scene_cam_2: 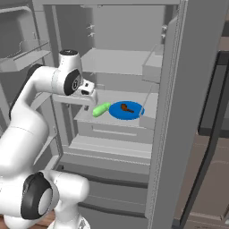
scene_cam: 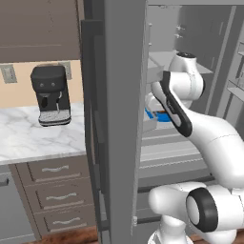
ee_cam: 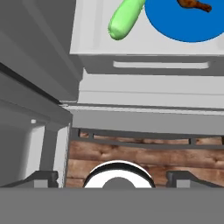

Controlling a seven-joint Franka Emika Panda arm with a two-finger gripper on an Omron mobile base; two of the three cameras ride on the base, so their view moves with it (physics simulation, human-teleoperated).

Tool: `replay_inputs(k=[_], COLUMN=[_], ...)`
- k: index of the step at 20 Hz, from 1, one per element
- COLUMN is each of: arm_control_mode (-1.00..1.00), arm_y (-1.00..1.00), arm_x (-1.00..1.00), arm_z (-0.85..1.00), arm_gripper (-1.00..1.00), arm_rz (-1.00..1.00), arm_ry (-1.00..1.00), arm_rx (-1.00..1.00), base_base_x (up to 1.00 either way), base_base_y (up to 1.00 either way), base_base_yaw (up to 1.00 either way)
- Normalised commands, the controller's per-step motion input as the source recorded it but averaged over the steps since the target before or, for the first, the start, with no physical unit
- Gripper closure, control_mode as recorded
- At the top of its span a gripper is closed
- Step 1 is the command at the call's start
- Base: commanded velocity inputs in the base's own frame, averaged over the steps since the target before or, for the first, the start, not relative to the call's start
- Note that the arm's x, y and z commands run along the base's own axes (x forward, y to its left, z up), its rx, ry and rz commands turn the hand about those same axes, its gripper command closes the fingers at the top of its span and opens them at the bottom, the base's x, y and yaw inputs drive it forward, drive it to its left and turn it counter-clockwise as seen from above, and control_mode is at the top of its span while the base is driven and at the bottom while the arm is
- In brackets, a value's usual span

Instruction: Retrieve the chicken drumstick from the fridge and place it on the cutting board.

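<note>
The fridge (scene_cam_2: 181, 112) stands open, its grey door edge (scene_cam: 125, 105) close in front of the left base view. On a middle shelf (scene_cam_2: 150, 117) lies the chicken drumstick (scene_cam_2: 126, 108), small and reddish-brown, on a round blue plate (scene_cam_2: 134, 112). In the hand view the chicken drumstick (ee_cam: 195, 4) sits at the top right. My gripper (scene_cam_2: 88, 96) hangs open and empty to the left of the plate, pointing down past the shelf's front; its dark fingertips (ee_cam: 42, 177) stand wide apart. The cutting board is out of view.
A green cucumber-like vegetable (scene_cam_2: 101, 109) lies between my hand and the plate. Drawers sit below the shelf (ee_cam: 157, 65), with wooden floor (ee_cam: 131, 153) beneath. Left of the fridge, a black coffee machine (scene_cam: 50, 95) stands on a marble counter (scene_cam: 33, 140).
</note>
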Motion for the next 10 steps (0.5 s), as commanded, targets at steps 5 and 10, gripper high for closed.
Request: replay_inputs(k=[5, 10], arm_control_mode=[-1.0, -1.0], arm_y=[-0.37, -0.3], arm_x=[0.0, 0.03], arm_z=[-0.25, -0.36], arm_gripper=[-1.0, -1.0], arm_rz=[0.0, 0.0], arm_ry=[0.0, -0.09], arm_rx=[-0.02, -0.07], base_base_x=[0.0, 0.0], base_base_y=[0.0, 0.0], base_base_yaw=[0.0, 0.0])
